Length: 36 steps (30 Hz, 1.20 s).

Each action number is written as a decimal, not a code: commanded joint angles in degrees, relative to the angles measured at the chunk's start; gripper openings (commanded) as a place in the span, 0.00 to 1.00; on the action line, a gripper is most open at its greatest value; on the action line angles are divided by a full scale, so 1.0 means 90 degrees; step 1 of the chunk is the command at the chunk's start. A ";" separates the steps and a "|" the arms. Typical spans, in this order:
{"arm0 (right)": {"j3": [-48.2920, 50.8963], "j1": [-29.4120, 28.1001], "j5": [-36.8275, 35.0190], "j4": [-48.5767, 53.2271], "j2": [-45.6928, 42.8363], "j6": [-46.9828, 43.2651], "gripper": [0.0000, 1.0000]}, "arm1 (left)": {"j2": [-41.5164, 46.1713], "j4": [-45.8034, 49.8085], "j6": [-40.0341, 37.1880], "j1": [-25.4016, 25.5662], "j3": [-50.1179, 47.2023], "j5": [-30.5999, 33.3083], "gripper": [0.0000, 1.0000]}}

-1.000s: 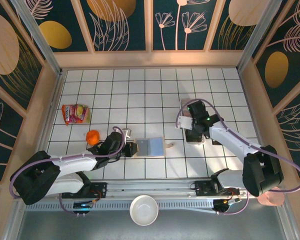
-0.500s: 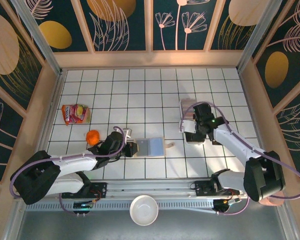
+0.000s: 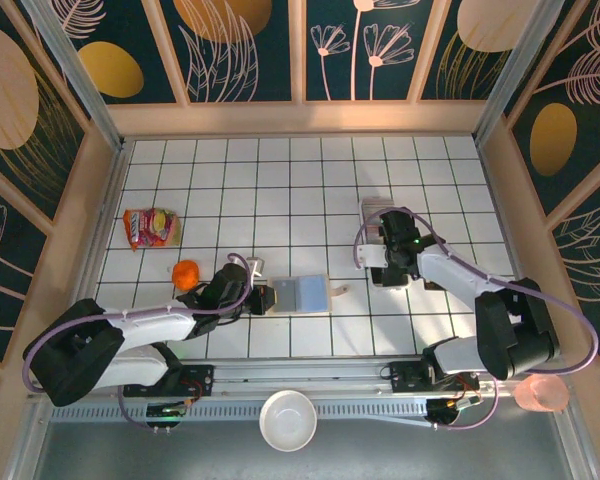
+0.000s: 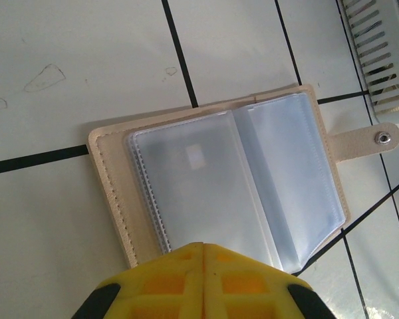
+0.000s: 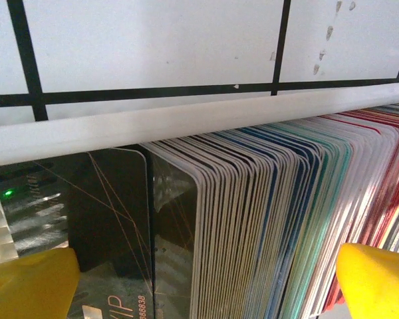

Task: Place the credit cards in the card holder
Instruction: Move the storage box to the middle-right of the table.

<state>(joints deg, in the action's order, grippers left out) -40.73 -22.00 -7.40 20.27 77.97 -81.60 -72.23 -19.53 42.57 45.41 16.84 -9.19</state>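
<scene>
Open and waiting: the card holder (image 3: 302,296) lies spread flat on the white tiled surface (image 3: 230,180), its snap flap (image 4: 376,141) thrown out to one side and its clear sleeves (image 4: 206,193) facing up. No card can be made out in the sleeves on show, so by the look of it the filling has not begun.

The left hand (image 3: 264,298) sits at the holder's left edge in the overhead view. From its own wrist camera, the left hand (image 4: 203,279) is clenched, its yellow fingers (image 4: 159,286) pressed together with nothing visible between them, their tip over the holder's near edge. Whether it presses the cover down or merely hovers cannot be told.

To the right of the holder and well apart from it, the credit cards (image 5: 253,219) stand packed on edge in a pale plastic tray (image 5: 186,119). The right hand (image 3: 390,258) is poised above that row. Seen from its wrist, the right hand (image 5: 203,282) is released, one fingertip (image 5: 26,286) on each side of the cards and none of them gripped.

What appears to remain is nearly everything: pinch one card out of the tight row, carry it across to the holder, slide it into a sleeve, then repeat for the rest.
</scene>
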 commanded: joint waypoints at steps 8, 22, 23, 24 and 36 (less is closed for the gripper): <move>-0.0024 0.0111 -0.0525 -0.1193 0.0292 -0.0434 0.96 | -0.0168 -0.0202 -0.0120 0.0033 0.0086 -0.0034 0.06; 0.0072 0.0101 -0.0457 -0.0953 -0.0249 -0.0621 0.72 | -0.0197 -0.0228 -0.0061 0.0033 0.0106 -0.0076 0.05; 0.0065 0.0106 -0.0446 -0.0928 -0.0279 -0.0621 0.71 | -0.0215 -0.0233 -0.0062 0.0032 0.0111 -0.0082 0.04; 0.0052 0.0103 -0.0423 -0.0862 -0.0304 -0.0629 0.71 | -0.0231 -0.0251 -0.0052 0.0030 0.0111 -0.0094 0.04; -0.0630 0.0315 0.0008 0.0308 -0.0543 -0.0239 0.80 | -0.0274 -0.0245 -0.0059 0.0025 0.0130 -0.0085 0.03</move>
<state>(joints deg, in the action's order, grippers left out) -42.22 -20.75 -9.76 16.88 75.88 -85.14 -74.85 -20.60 42.41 45.41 16.84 -9.67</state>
